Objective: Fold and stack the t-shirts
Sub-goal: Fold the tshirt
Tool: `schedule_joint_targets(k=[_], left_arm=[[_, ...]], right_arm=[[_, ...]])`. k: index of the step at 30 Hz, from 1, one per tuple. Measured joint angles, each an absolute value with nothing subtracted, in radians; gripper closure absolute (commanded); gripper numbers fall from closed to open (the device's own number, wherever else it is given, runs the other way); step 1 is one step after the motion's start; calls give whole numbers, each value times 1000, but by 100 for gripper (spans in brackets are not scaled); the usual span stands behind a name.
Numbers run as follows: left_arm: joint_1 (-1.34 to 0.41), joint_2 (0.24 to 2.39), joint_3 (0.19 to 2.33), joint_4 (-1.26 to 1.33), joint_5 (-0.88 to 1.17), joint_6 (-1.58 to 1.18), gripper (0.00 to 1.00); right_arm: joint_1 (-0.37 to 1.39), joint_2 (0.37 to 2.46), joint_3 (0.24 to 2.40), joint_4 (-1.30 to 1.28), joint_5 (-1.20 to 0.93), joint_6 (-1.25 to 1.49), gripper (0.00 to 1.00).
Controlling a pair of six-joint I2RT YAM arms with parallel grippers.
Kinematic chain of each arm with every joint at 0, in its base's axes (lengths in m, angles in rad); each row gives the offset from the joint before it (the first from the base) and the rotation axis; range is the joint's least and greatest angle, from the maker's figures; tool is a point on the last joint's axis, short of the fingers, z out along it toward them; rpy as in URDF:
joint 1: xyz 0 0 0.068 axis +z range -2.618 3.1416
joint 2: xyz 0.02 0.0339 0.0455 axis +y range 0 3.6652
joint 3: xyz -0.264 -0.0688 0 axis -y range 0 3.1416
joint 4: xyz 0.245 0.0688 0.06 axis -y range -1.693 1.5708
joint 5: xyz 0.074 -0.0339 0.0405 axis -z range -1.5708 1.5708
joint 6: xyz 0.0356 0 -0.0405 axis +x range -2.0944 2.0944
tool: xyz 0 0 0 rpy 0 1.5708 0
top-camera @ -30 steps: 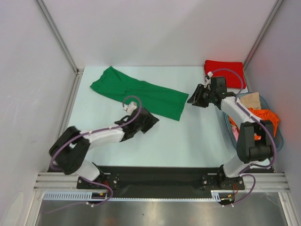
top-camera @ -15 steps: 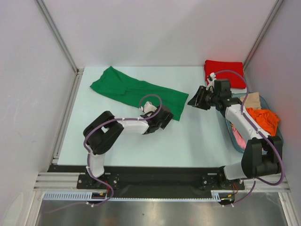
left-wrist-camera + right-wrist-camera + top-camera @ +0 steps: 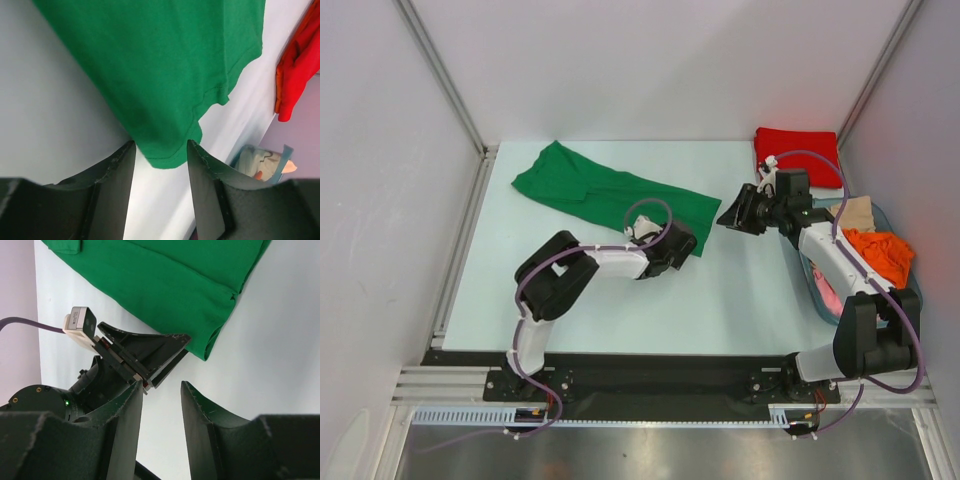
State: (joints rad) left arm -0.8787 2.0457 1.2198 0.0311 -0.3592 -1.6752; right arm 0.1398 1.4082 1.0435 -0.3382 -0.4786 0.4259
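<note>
Corner of the green shirt (image 3: 610, 195), spread flat across the upper middle of the counter (image 3: 740, 290), sits inside the open left end effector (image 3: 160, 148), likely for a folding grab, while the right end effector (image 3: 732, 216) hovers open and empty just right of it.

Two shirts laid out on a pale work table (image 3: 740, 300)

A green t-shirt (image 3: 610, 195) lies in a long, folded-over band, slanting from the far left toward the table's middle, its lower corner flat on the pale surface. A red t-shirt (image 3: 798, 150) sits folded in the far right corner, well apart from the green one. A translucent blue bin (image 3: 918, 285) stands along the right edge, near the red shirt.
</note>
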Motion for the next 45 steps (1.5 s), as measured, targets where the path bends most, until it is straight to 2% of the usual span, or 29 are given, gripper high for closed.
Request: schedule_joint_targets(k=[3, 5, 7, 9, 10, 13, 17, 22, 35, 41, 44, 45], left_arm=[[-880, 2064, 1237, 36, -355, -1685, 53], [-881, 2069, 1237, 42, -354, -1694, 60], [-883, 2075, 1235, 51, -351, -1698, 74], [-883, 2079, 1221, 69, -345, -1692, 82], [-884, 2081, 1212, 84, -342, -1686, 89], [-884, 2082, 1200, 113, -334, -1654, 100], [-883, 2079, 1176, 163, -323, -1588, 100], [-884, 1985, 1025, 232, -280, -1495, 100], [-952, 1426, 455, 153, -206, -1362, 99], [-995, 1102, 265, 14, -216, -1362, 91], [-1017, 974, 228, -73, -234, -1361, 79], [-1019, 933, 216, -100, -238, -1360, 70]], right_arm=[[139, 1408, 1044, -338, -479, 426, 58], [136, 1408, 1044, -338, -479, 426, 58], [132, 1408, 1044, -338, -479, 426, 58], [131, 1408, 1044, -338, -479, 426, 58], [130, 1408, 1044, -338, -479, 426, 58], [129, 1408, 1044, -338, -479, 426, 58], [129, 1408, 1037, -334, -479, 426, 59], [136, 1408, 1024, -332, -479, 421, 59], [300, 1527, 1023, -345, -493, 335, 59], [332, 1558, 957, -338, -502, 312, 57], [356, 1565, 904, -336, -506, 305, 56], [366, 1565, 889, -332, -508, 303, 55]])
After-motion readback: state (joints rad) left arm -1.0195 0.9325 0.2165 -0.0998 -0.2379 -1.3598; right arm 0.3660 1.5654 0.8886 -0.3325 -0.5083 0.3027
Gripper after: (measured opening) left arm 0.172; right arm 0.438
